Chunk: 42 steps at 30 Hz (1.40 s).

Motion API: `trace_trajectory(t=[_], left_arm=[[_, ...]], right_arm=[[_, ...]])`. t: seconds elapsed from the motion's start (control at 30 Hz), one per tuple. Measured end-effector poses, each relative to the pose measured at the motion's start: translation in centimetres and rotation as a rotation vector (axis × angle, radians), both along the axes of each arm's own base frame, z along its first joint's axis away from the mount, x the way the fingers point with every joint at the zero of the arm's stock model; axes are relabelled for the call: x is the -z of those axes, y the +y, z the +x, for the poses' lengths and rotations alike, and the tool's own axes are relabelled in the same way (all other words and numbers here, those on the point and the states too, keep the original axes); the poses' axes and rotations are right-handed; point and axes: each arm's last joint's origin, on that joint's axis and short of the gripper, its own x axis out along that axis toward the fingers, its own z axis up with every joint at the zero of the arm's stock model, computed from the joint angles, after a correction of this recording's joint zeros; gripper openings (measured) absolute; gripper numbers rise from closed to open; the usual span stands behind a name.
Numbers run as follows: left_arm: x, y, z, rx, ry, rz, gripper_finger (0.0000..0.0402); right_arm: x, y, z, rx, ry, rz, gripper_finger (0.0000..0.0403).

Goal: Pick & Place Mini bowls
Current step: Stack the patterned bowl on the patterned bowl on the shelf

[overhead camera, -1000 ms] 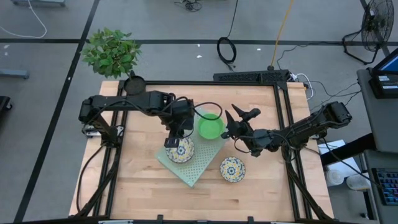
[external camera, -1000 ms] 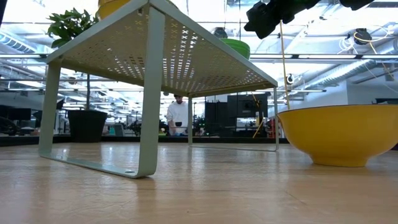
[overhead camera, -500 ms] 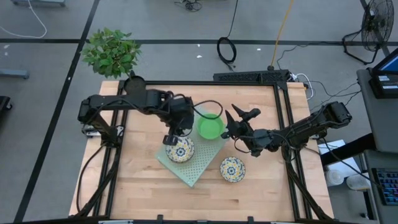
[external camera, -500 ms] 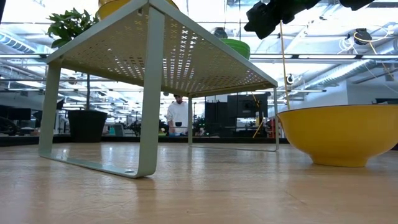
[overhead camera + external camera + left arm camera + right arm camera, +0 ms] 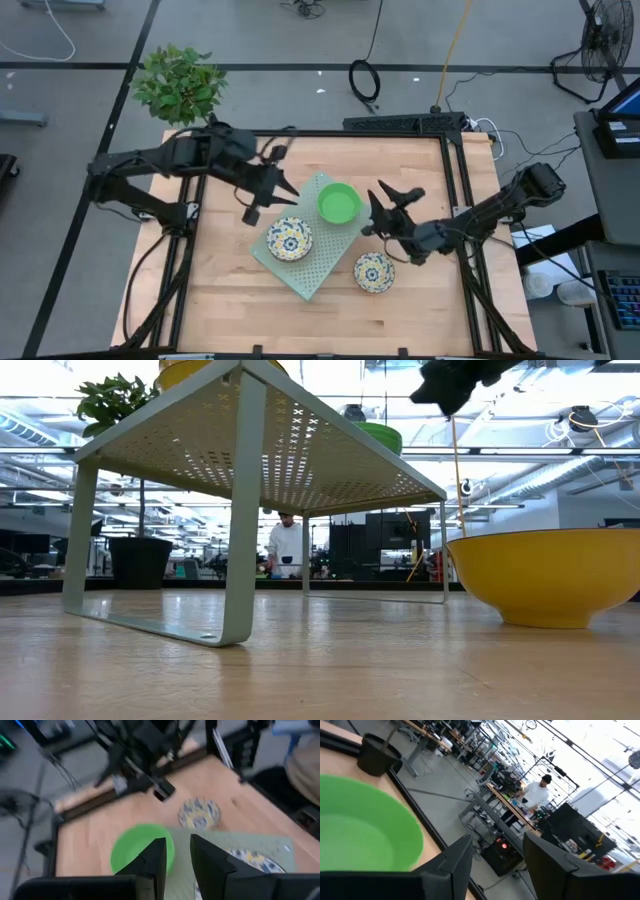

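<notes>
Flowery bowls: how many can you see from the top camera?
2. One flowery bowl sits on the pale green rack beside the green bowl. The other flowery bowl sits on the wooden table. More may be hidden.

A pale green perforated rack (image 5: 318, 268) stands on the wooden table (image 5: 225, 290); a potted plant (image 5: 178, 83) sits beyond the corner.

The wooden bench (image 5: 230, 300) filled the frame's centre. On it stood a pale green perforated rack (image 5: 312, 270) at centre and a floral mini bowl (image 5: 374, 271) lower right.

Bright green bowl (image 5: 339, 202), floral bowls (image 5: 289, 239) — blue-yellow-white, pale green mat (image 5: 312, 272)
</notes>
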Motion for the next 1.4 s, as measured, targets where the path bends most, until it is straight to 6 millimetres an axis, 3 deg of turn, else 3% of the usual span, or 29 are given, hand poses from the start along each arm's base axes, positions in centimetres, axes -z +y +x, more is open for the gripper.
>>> trace_trajectory(t=[0.23, 0.37, 0.5, 0.8, 1.07, 1.3, 1.4], left_arm=[[4.1, 0.9, -1.0, -0.172, -0.308, 0.039, 0.0093], [6.4, 1.4, -1.1, -0.343, -0.503, 0.046, 0.0093], [8.8, 1.8, -1.2, -0.471, -0.567, 0.037, 0.0093], [9.0, 2.0, -1.4, -0.561, -0.609, 0.017, 0.0093], [9.2, 2.1, -1.2, -0.568, -0.599, 0.059, 0.0093], [9.2, 2.1, -1.2, -0.568, -0.602, 0.057, 0.0093], [9.2, 2.1, -1.2, -0.568, -0.600, 0.058, 0.0093]], right_arm=[[-1.3, 2.8, -1.7, -0.013, -0.028, 0.030, 0.0160], [-1.7, 3.3, -2.1, -0.037, -0.045, 0.041, 0.0160], [-1.5, 3.3, -2.0, -0.041, -0.020, 0.024, 0.0160], [-1.4, 2.2, -0.7, -0.196, -0.111, 0.019, 0.0160], [-1.1, 1.4, -0.2, -0.213, -0.106, 0.012, 0.0160], [0.2, 2.1, 0.7, -0.538, -0.095, 0.072, 0.0160], [0.6, 2.2, 1.5, -0.710, -0.010, 0.146, 0.0160]])
